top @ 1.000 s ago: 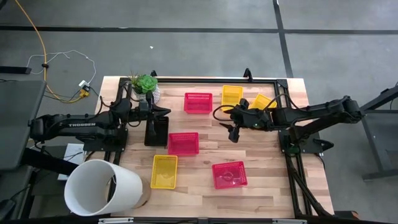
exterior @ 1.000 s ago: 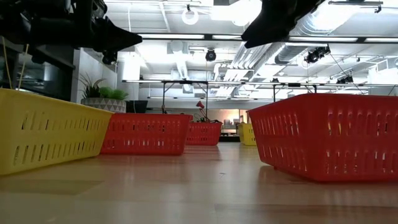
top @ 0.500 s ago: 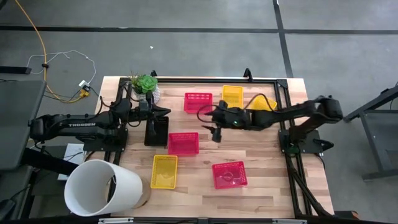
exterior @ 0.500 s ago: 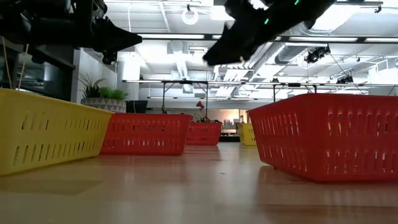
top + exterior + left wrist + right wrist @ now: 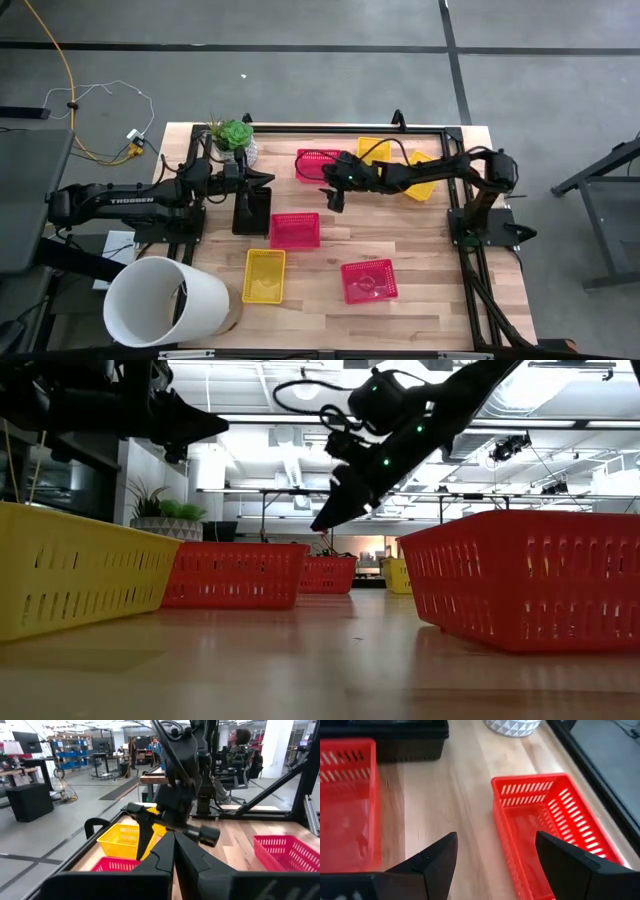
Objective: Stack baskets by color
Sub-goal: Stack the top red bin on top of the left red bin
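Pink, yellow and black baskets stand apart on the wooden table. My right gripper (image 5: 335, 200) (image 5: 495, 865) hangs open and slanting down, above the bare wood between the far pink basket (image 5: 318, 165) (image 5: 555, 830) and the middle pink basket (image 5: 295, 230) (image 5: 347, 805), touching neither. In the low view, my right gripper (image 5: 335, 515) is well above the table. My left gripper (image 5: 266, 178) (image 5: 174, 851) is shut and level, holding nothing, above the black basket (image 5: 252, 210). A third pink basket (image 5: 368, 280) and a yellow basket (image 5: 264, 275) rest near the front.
Two more yellow baskets (image 5: 373, 152) (image 5: 428, 165) sit at the far right, one partly under my right arm. A potted plant (image 5: 234, 137) stands at the far left. A large white bucket (image 5: 165, 300) stands at the near left corner. A black frame runs along the far and right edges.
My right gripper has swept toward the table's left edge and come down, from beside the far yellow baskets to the gap between the far and middle pink baskets. No basket has moved.
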Tool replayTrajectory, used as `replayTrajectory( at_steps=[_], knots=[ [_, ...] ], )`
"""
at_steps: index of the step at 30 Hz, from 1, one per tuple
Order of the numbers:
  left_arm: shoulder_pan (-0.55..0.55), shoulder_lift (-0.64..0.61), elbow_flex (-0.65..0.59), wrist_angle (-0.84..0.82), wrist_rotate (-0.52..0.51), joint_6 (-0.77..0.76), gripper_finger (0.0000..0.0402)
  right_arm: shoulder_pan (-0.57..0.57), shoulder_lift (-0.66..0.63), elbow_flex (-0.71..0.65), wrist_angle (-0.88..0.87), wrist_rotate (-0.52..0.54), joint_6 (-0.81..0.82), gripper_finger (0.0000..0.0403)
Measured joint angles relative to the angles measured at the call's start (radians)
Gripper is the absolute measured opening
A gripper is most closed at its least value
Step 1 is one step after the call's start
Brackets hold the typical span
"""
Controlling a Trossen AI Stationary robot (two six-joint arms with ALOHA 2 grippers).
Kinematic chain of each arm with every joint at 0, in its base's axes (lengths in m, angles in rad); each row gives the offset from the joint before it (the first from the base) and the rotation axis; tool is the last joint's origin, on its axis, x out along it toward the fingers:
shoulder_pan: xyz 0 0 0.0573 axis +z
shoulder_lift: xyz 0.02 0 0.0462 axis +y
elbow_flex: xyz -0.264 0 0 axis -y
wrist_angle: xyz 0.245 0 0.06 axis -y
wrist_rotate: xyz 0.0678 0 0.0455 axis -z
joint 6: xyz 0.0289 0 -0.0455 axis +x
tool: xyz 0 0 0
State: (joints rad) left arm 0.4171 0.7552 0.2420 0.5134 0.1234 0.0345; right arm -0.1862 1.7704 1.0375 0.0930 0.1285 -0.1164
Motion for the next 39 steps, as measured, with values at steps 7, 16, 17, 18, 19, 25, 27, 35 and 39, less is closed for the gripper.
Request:
replayTrajectory(
  at_steps=[7, 16, 17, 18, 19, 25, 27, 35, 39],
  knots=[
    [0.000, 0.000, 0.000, -0.017, 0.000, -0.075, 0.0000, -0.011, 0.018, 0.009, -0.010, -0.003, -0.027, 0.0256],
    [-0.030, 0.000, 0.000, -0.020, 0.017, -0.084, 0.0000, -0.024, 0.018, 0.009, -0.024, -0.004, -0.015, 0.0256],
    [-0.036, 0.000, 0.000, -0.019, 0.016, -0.084, 0.0000, -0.024, 0.018, 0.009, -0.026, -0.006, -0.015, 0.0256],
    [-0.042, 0.000, 0.000, -0.016, 0.014, -0.085, 0.0000, -0.023, 0.018, 0.009, -0.027, -0.006, -0.014, 0.0256],
    [-0.047, 0.000, 0.000, -0.015, 0.010, -0.085, 0.0000, -0.023, 0.018, 0.009, -0.029, -0.006, -0.014, 0.0256],
    [-0.068, 0.000, 0.001, -0.015, -0.063, -0.092, 0.0000, -0.023, 0.018, 0.009, -0.032, -0.006, 0.004, 0.0256],
    [-0.068, 0.000, 0.001, -0.014, -0.065, -0.092, 0.0000, -0.023, 0.018, 0.009, -0.033, -0.006, 0.004, 0.0256],
    [-0.068, 0.000, 0.001, -0.014, -0.060, -0.092, 0.0000, -0.023, 0.018, 0.009, -0.033, -0.006, 0.004, 0.0256],
    [-0.068, 0.000, 0.001, -0.014, -0.056, -0.092, 0.0000, -0.023, 0.018, 0.009, -0.034, -0.006, 0.004, 0.0256]
  ],
)
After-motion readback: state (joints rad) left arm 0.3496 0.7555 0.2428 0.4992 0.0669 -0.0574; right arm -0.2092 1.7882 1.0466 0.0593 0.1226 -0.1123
